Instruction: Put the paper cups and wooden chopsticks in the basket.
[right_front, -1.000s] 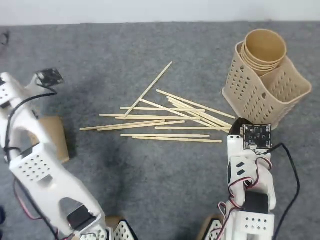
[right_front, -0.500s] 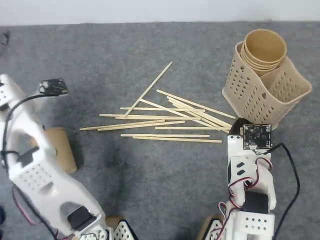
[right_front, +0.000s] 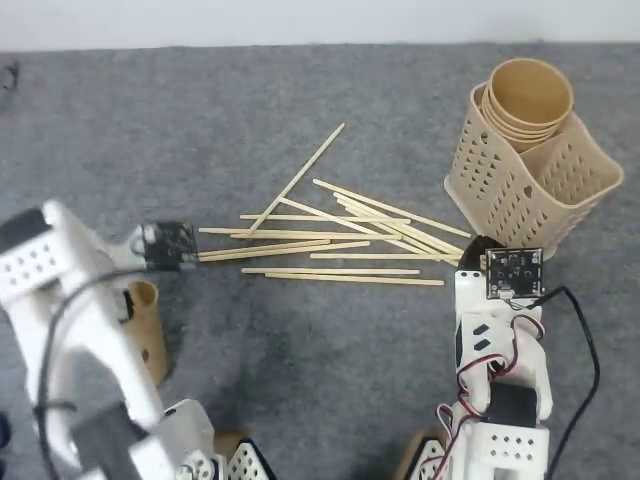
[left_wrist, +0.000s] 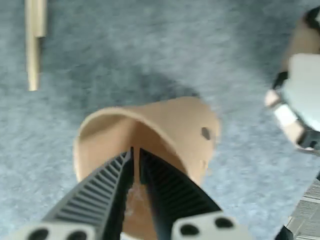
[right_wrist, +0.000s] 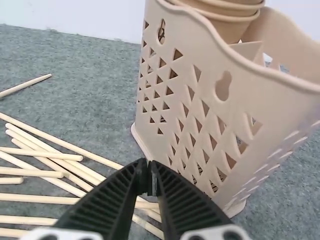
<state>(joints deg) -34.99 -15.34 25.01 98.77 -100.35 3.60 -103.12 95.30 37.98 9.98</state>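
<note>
A brown paper cup (right_front: 148, 335) hangs at the left front of the grey mat, its rim pinched and bent. My left gripper (left_wrist: 134, 162) is shut on that cup (left_wrist: 170, 130) by its wall. Several wooden chopsticks (right_front: 330, 245) lie scattered across the middle of the mat; one chopstick end (left_wrist: 34, 45) shows beyond the cup. The beige perforated basket (right_front: 500, 200) stands at the right rear with stacked paper cups (right_front: 527, 95) in one compartment. My right gripper (right_wrist: 148, 176) is shut on nothing, low over the mat just in front of the basket (right_wrist: 200, 100) and beside the nearest chopsticks (right_wrist: 45, 150).
The right arm's body (right_front: 500, 350) stands at the front right, the left arm's white links (right_front: 70, 330) at the front left. Bare mat lies behind the chopsticks and between the two arms. A pale wall edge (right_front: 300, 20) bounds the far side.
My left arm has swung from the far left toward the front and centre, carrying the paper cup along. The right arm, basket and chopsticks have not moved.
</note>
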